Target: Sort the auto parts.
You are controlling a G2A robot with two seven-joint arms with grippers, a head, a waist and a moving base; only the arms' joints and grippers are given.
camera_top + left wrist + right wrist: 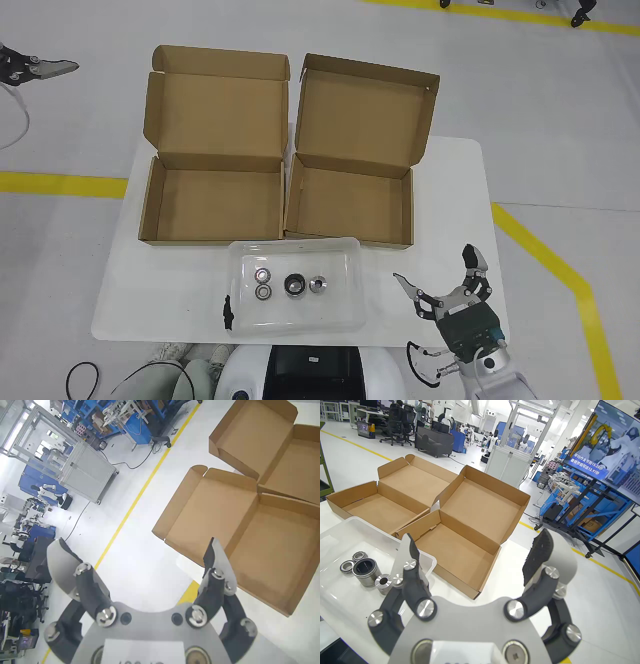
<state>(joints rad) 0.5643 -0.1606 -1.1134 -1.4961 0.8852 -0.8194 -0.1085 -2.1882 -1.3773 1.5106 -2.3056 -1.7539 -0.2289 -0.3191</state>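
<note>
A clear plastic tray (pixel 345 312) (pixel 335 530) at the table's front holds the auto parts. They are two bearing rings (pixel 263 282) (pixel 347 567), a dark-bored cylindrical bushing (pixel 294 286) (pixel 366 572) and a small silver sleeve (pixel 317 285) (pixel 383 583). My right gripper (pixel 433 265) (pixel 476 535) is open and holds nothing, above the table right of the tray. My left gripper (pixel 40 66) (pixel 136 542) is open too, off the table's far left, over the floor.
Two open cardboard boxes stand side by side behind the tray, the left box (pixel 215 205) (pixel 270 555) and the right box (pixel 350 205) (pixel 455 545). Both have nothing in them. A small dark object (pixel 228 312) lies at the tray's front left corner. Bare white table (pixel 450 200) lies to the right.
</note>
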